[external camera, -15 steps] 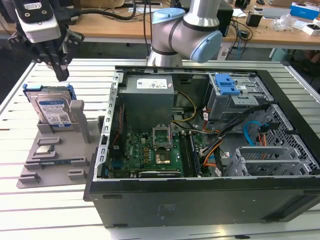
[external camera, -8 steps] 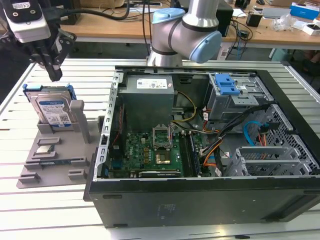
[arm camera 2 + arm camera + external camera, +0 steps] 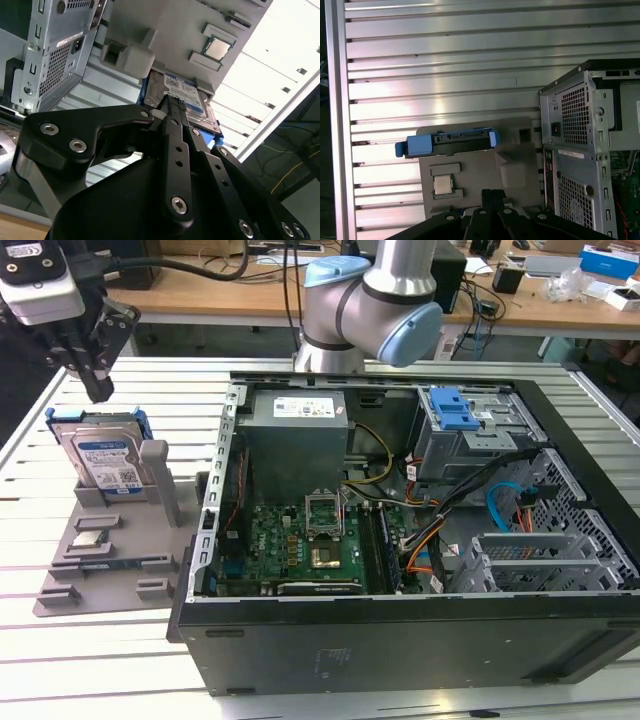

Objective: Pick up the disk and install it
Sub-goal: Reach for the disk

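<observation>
A chip (image 3: pixel 88 543) is lying on the grey tray (image 3: pixel 120 575) on the counter (image 3: pixel 100 670). Behind it the disk (image 3: pixel 105 458) is standing upright in the tray's slot — and the end effector (image 3: pixel 97 390) is hovering just above, fingers pressed together, gripping nothing.

A slatted table (image 3: pixel 100 665) carries a parts holder (image 3: pixel 130 540) at the exterior view's left and an open computer case (image 3: pixel 400 650) just beside it on the right. The disk (image 3: pixel 100 455) stands on edge in the holder's far end, and a CPU chip (image 3: pixel 88 540) lies flat nearer on the same holder. The gripper (image 3: pixel 98 392) hangs above the disk. In the case, the power supply (image 3: pixel 297 435) sits far left, the motherboard (image 3: pixel 300 540) nearer, and a drive cage (image 3: pixel 470 435) far right. The arm's base (image 3: pixel 340 340) stands behind the case.
</observation>
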Action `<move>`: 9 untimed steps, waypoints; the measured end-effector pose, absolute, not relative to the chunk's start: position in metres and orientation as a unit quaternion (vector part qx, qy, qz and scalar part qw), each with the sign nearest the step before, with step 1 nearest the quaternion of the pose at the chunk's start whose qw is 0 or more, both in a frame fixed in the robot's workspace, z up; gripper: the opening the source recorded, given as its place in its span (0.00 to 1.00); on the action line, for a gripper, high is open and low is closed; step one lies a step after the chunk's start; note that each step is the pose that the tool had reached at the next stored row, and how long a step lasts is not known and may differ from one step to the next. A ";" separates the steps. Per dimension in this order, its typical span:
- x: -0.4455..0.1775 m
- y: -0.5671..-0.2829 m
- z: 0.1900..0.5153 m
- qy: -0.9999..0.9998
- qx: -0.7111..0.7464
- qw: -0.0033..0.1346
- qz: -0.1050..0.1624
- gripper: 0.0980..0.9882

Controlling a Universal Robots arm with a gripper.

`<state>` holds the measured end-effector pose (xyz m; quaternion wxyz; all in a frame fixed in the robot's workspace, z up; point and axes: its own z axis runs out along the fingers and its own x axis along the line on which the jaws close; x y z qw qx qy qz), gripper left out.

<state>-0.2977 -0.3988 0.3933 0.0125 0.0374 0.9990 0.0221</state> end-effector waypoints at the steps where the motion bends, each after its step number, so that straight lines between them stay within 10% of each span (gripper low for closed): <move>1: -0.300 -0.399 0.393 0.999 0.037 0.013 0.022 0.00; 9: -0.318 -0.399 0.393 0.999 0.037 0.012 0.022 0.00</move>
